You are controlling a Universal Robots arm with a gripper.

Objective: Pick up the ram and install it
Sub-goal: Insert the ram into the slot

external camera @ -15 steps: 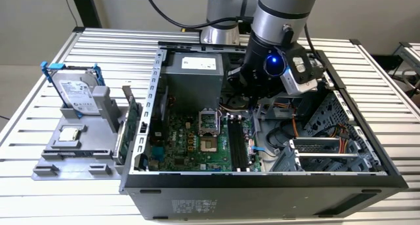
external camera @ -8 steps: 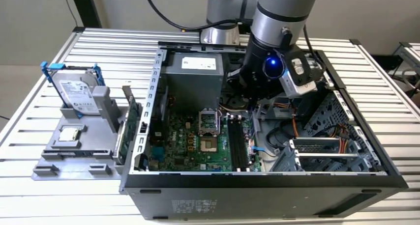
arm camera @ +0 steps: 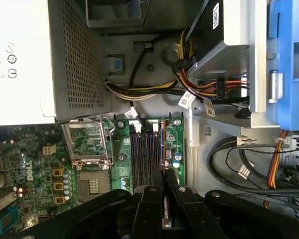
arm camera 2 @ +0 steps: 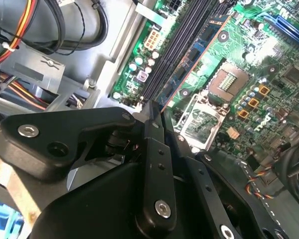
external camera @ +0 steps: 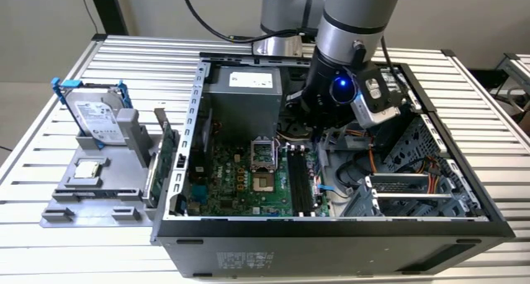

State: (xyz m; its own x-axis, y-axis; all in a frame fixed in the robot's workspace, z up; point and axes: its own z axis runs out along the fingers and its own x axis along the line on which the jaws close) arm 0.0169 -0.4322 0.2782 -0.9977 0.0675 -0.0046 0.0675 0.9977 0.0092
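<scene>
One arm reaches down into the open computer case (external camera: 198, 141) in the exterior view, its gripper (external camera: 311, 132) low over the motherboard (external camera: 240, 178) near the black memory slots (external camera: 300, 181). In the second wrist view the two fingers (arm camera 2: 153, 149) stand nearly closed, pinching the ram (arm camera 2: 162, 113) edge-on above the slots (arm camera 2: 174, 55). In the first wrist view the gripper (arm camera: 164, 191) clamps the thin ram (arm camera: 163, 164), which hangs just over the rightmost slot beside the empty processor socket (arm camera: 92, 159)

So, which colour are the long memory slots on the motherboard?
Black; the memory slots show best in the first wrist view.
</scene>
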